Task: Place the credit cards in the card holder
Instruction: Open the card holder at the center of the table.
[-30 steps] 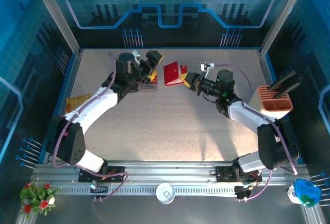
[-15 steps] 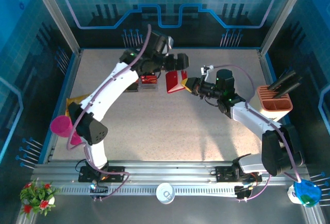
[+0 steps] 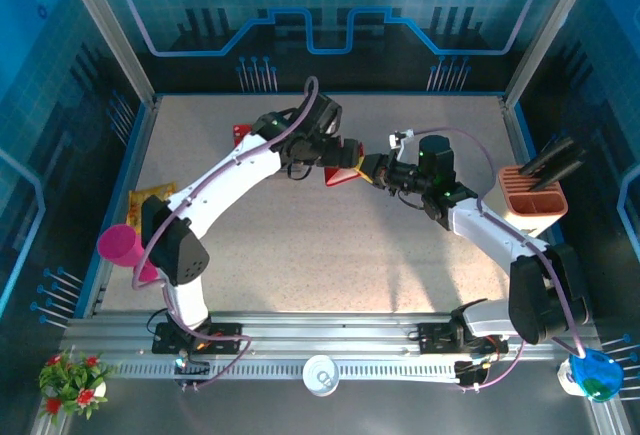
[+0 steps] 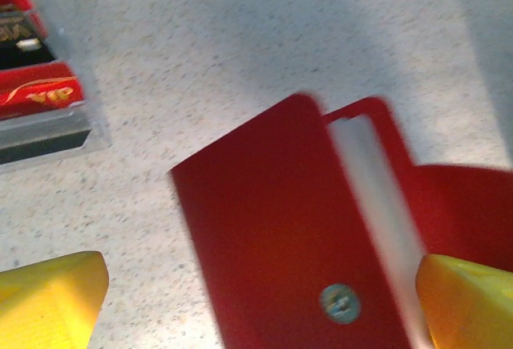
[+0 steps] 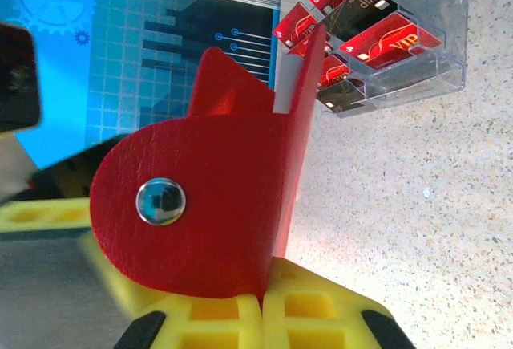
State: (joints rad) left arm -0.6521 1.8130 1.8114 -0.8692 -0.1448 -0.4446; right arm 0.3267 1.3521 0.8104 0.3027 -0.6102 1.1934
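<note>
Your right gripper [image 5: 260,309] has its jaws clamped on the snap flap of the card holder [image 5: 208,204], holding it up on edge over the back middle of the counter [image 3: 330,255]. Your left gripper [image 4: 256,301] hangs over the holder with its jaws wide apart, one on either side of the red cover and not touching it.

The step in hand looks like opening the holder. Bring the left jaws down on the free cover alone (the pale edge of the pockets in the left wrist view marks where the leaves part), not on both leaves together. Hold the right grip firm and pull the cover away gently so the flap does not slip out.

The credit cards [image 5: 361,20] sit in a clear tray [image 5: 433,60] on the counter just to the left of the holder, none of them in the holder yet. The left arm reaches across that tray, so watch its forearm as you spread the cover.

Well apart and out of your way are the salmon compartment box [image 3: 535,195] on the right, and the snack packet [image 3: 150,198] and magenta cup [image 3: 120,245] on the left.
</note>
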